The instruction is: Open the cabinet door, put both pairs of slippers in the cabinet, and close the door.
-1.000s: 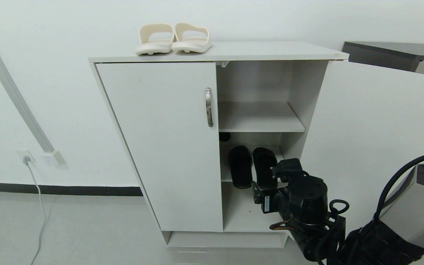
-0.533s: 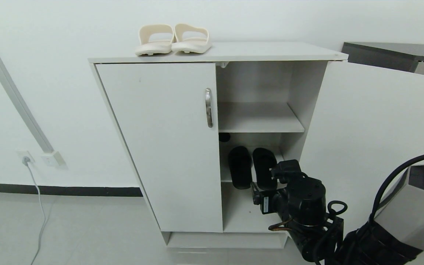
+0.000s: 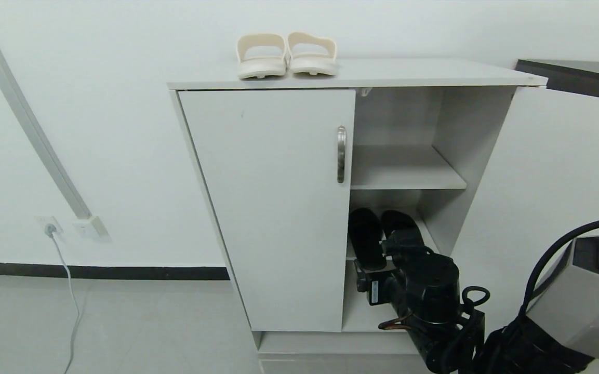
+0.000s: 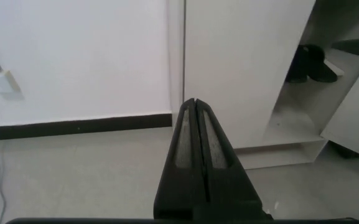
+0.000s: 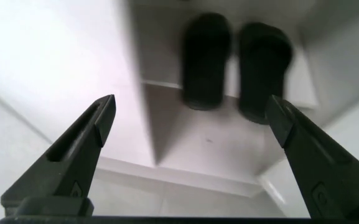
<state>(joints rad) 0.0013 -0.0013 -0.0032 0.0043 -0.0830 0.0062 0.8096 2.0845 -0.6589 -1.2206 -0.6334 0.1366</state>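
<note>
A cream pair of slippers (image 3: 286, 56) sits on top of the white cabinet (image 3: 434, 78). A black pair of slippers (image 3: 367, 236) lies side by side on the middle shelf inside, also visible as black slippers (image 5: 207, 59) ahead of my right gripper. The cabinet's right door (image 3: 554, 171) is swung wide open; the left door (image 3: 273, 208) with its metal handle (image 3: 341, 154) is shut. My right gripper (image 5: 191, 102) is open and holds nothing, just in front of the black pair. My left gripper (image 4: 193, 106) is shut and holds nothing, low over the floor to the cabinet's left.
The upper shelf (image 3: 403, 171) and the bottom shelf (image 3: 367, 317) are bare. A wall socket with a cable (image 3: 50, 228) and a slanted grey conduit (image 3: 24, 114) are on the wall to the left. Dark furniture (image 3: 574, 72) stands behind the open door.
The whole head picture has shifted, with the cabinet now further right, so the camera moved. The right gripper now overlaps the right black slipper. Both slipper pairs lie as before.
</note>
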